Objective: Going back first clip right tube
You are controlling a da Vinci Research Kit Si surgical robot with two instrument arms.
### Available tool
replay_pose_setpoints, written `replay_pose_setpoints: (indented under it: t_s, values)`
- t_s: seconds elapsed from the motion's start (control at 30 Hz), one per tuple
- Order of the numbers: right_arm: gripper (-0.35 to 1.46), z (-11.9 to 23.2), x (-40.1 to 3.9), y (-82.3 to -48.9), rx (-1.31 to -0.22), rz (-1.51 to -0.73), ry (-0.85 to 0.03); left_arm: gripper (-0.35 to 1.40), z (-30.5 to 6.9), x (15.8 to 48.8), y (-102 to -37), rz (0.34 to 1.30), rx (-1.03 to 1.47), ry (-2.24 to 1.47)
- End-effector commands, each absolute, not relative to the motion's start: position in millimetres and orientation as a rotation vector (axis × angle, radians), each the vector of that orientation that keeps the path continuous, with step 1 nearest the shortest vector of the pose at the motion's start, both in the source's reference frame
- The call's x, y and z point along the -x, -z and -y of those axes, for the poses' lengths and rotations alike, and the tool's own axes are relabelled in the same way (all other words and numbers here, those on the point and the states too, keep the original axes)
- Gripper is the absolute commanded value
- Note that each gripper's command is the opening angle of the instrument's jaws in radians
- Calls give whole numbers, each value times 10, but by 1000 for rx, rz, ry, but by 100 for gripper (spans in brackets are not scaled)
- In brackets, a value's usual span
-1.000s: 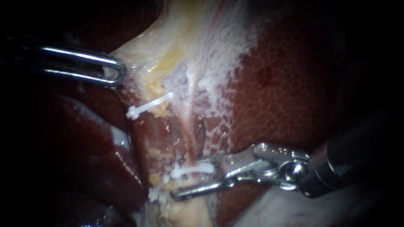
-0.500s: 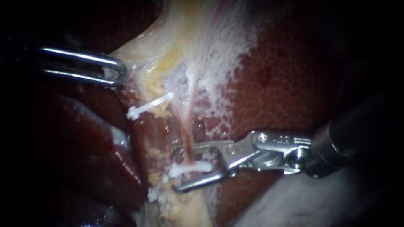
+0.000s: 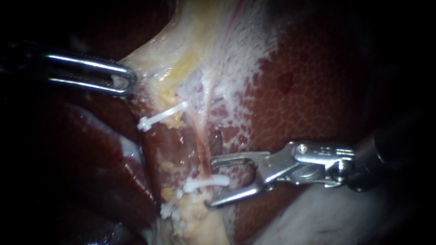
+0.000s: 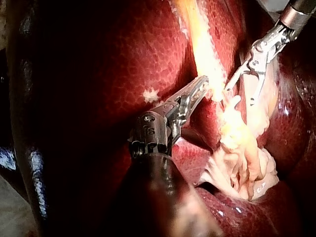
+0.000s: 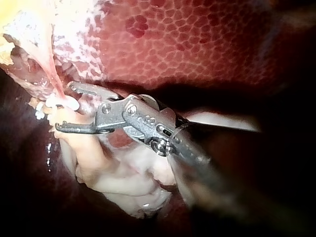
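A thin pink tube (image 3: 202, 140) runs down the middle of the endoscope view. A white clip (image 3: 206, 183) lies across its lower end. My right instrument (image 3: 211, 181) comes in from the right with its jaws open and empty; only the clip's right end lies between their tips. In the right wrist view the same jaws (image 5: 66, 107) stand open just beside the clip (image 5: 61, 103). A second white clip (image 3: 161, 115) sits higher and further left. My left instrument (image 3: 116, 79) is shut on the edge of the pale yellowish tissue (image 3: 181, 63), as the left wrist view (image 4: 200, 89) also shows.
Mottled red liver (image 3: 309, 104) fills the right side, and a dark glossy lobe (image 3: 104, 159) lies at lower left. White clip pieces (image 3: 168, 208) sit among fatty crumbs below the tube. Pale folded tissue (image 4: 242, 163) hangs under both instruments.
My right instrument has drawn back to the right with its jaws open, sliding off the lower clip, which stays on the tube. The left instrument has held still.
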State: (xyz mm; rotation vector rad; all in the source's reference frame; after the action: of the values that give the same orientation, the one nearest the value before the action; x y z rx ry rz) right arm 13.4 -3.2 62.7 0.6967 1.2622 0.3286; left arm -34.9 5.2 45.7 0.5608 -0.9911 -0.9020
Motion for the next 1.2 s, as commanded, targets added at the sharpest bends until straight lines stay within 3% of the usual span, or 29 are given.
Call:
replay_pose_setpoints:
  t_s: [0.03,0.37,0.97,1.2]
  values:
    - [60,29,-128,-626,-680,-1262,-338,-35,-52,349,-457,991,-561,902]
    - [60,-7,-90,-603,-622,-1274,-325,-35,-51,349,-459,991,-561,900]
    - [60,-14,-70,-592,-598,-1285,-280,-35,-51,348,-468,992,-558,898]
    - [60,-13,-69,-591,-591,-1287,-270,-35,-38,357,-504,979,-561,890]
